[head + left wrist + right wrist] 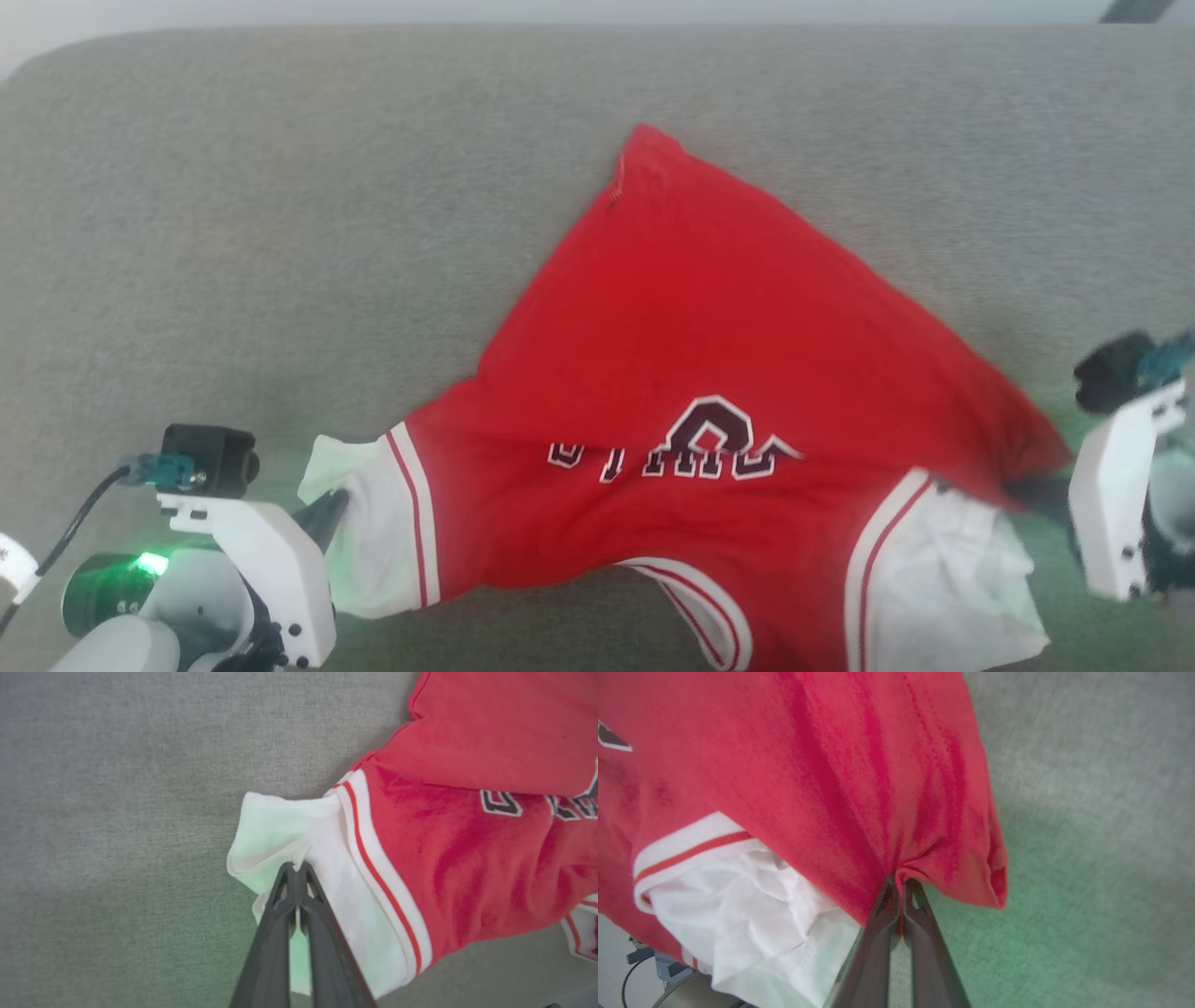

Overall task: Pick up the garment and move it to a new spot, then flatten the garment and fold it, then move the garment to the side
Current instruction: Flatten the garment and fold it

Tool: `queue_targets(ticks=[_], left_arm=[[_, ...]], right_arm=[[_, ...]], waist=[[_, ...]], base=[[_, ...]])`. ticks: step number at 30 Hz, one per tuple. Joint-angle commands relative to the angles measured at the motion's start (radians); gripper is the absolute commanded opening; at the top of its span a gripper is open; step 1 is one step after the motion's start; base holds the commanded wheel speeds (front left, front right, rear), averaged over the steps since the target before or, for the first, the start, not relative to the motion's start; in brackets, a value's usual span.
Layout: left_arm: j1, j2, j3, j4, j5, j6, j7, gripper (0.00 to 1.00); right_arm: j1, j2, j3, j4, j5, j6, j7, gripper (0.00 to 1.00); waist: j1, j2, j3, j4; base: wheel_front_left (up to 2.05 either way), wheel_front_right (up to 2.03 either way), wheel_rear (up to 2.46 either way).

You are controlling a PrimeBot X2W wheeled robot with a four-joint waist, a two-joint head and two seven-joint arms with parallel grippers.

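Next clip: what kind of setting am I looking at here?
Probably an indoor garment-folding setup, home or lab I cannot tell: a broad grey fabric-covered surface with a rounded far edge, a red jersey lying on it, and the left gripper and right gripper each pinching the jersey.

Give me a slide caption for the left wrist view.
Left hand pinches the white sleeve of the red garment against a grey fabric surface.

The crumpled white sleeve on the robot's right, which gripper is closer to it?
Right. The right gripper is shut on red fabric of the garment right beside that sleeve; the left gripper pinches the other sleeve, across the garment.
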Motion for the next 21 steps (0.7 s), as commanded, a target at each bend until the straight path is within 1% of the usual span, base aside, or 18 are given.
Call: queue_targets(ticks=[1,4,7,8,9,10,13,15,19,21], left_arm=[[0.018,0.004,0.004,-0.007,-0.015,0.007,0.002,0.00],[0.029,0.012,0.010,-0.017,-0.013,0.012,0.004,0.00],[0.034,0.015,0.013,-0.018,-0.019,0.011,0.004,0.00],[0.032,0.015,0.014,-0.018,-0.019,0.011,0.004,0.00],[0.032,0.015,0.015,-0.016,-0.021,0.010,0.003,0.00],[0.032,0.016,0.016,-0.014,-0.022,0.010,0.004,0.00],[0.026,0.016,0.014,-0.011,-0.023,0.006,0.005,0.00],[0.023,0.016,0.013,-0.008,-0.023,0.005,0.004,0.00],[0.013,0.008,0.000,-0.004,-0.020,-0.005,0.008,0.00],[0.005,0.002,-0.007,0.001,-0.017,-0.011,0.009,0.00]], right_arm=[[0.059,0.022,-0.011,0.003,-0.013,-0.002,-0.002,0.00],[0.142,0.070,-0.056,0.016,-0.041,-0.002,-0.012,0.00],[0.194,0.130,-0.072,0.040,-0.089,-0.002,-0.017,0.01],[0.205,0.144,-0.077,0.053,-0.110,-0.002,-0.017,0.11],[0.211,0.155,-0.082,0.065,-0.133,-0.002,-0.017,0.34],[0.213,0.166,-0.092,0.072,-0.151,-0.002,-0.019,0.99],[0.204,0.188,-0.128,0.057,-0.176,-0.003,-0.011,1.00],[0.196,0.183,-0.157,0.024,-0.185,-0.006,-0.005,1.00],[0.196,0.163,-0.229,-0.086,-0.194,-0.002,0.012,1.00],[0.191,0.165,-0.272,-0.149,-0.195,-0.001,0.021,1.00]], waist=[[0.0000,0.0000,-0.015,-0.023],[0.0000,0.0000,-0.016,-0.037],[0.0000,0.0000,-0.015,-0.050],[0.0000,0.0000,-0.015,-0.052],[0.0000,0.0000,-0.015,-0.055],[0.0000,0.0000,-0.015,-0.057],[0.0000,0.0000,-0.015,-0.062],[0.0000,0.0000,-0.015,-0.064],[0.0000,0.0000,-0.021,-0.053],[0.0000,0.0000,-0.022,-0.043]], base=[[0.00,0.00,0.00],[0.00,0.00,0.00],[0.00,0.00,0.00],[0.00,0.00,0.00],[0.00,0.00,0.00],[0.00,0.00,0.00],[0.00,0.00,0.00],[0.00,0.00,0.00],[0.00,0.00,0.00],[0.00,0.00,0.00]])
